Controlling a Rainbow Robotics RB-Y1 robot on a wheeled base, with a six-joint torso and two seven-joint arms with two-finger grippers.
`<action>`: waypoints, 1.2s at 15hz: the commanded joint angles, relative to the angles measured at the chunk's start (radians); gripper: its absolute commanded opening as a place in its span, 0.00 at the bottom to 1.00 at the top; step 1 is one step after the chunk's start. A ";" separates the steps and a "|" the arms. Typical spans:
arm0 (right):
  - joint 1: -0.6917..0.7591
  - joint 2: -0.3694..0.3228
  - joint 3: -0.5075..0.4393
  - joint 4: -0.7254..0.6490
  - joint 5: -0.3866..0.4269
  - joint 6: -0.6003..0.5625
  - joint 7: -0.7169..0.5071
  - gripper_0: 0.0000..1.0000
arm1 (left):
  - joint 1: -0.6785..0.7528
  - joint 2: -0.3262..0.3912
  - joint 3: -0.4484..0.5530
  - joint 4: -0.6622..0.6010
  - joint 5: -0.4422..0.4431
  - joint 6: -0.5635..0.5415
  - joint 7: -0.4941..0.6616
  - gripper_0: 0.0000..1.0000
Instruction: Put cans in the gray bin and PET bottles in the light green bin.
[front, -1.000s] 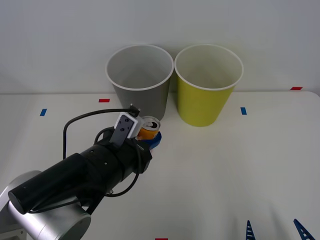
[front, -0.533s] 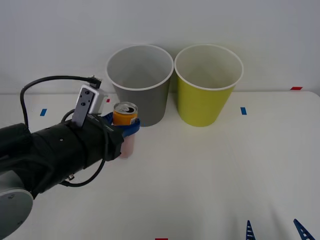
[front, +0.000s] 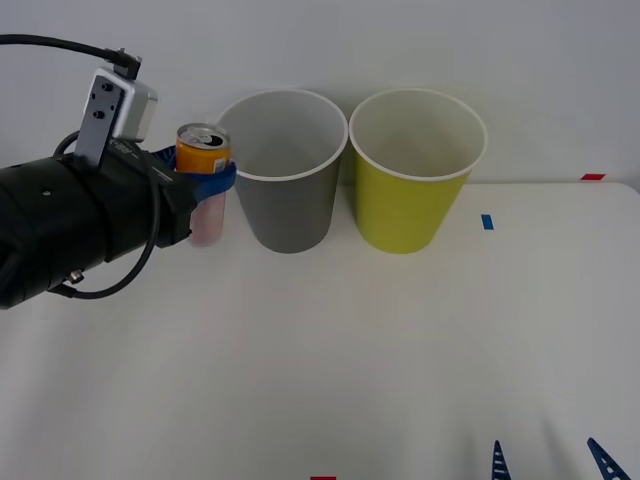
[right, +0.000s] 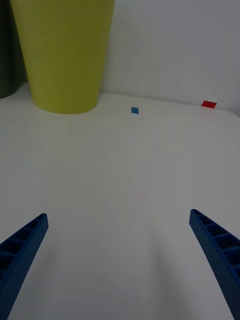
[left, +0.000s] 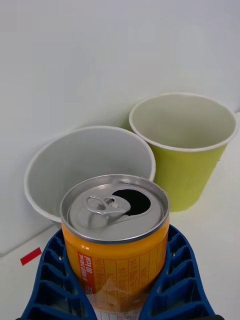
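Orange drink can (front: 203, 153) clamped upright in left gripper (front: 208, 180), raised beside gray bin (front: 283, 170), rim just ahead. Not dropped yet. Right gripper (right: 120, 265) parked, fingers apart; light green bin (front: 414, 172) beyond.

Lighting even, bright, diffuse; source direction cannot tell. White table (front: 400, 340) without glare. Soft faint shadow on table beside left gripper (front: 205, 185), below held can (front: 203, 150). Specular sheen on can top, left wrist view. Gray bin (front: 288, 160) interior shaded. No motion blur. Focus acceptable throughout.
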 joint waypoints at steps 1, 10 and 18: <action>0.000 0.000 0.000 0.000 0.000 0.000 0.000 0.98 | -0.102 0.000 0.034 0.068 -0.002 0.000 0.016 0.04; 0.000 0.000 0.000 0.000 0.000 0.000 0.000 0.98 | -0.386 -0.012 -0.070 0.376 -0.115 -0.132 0.029 0.04; 0.000 0.000 0.000 0.000 0.000 0.000 0.000 0.98 | -0.444 -0.076 -0.219 0.652 -0.170 -0.477 0.024 0.04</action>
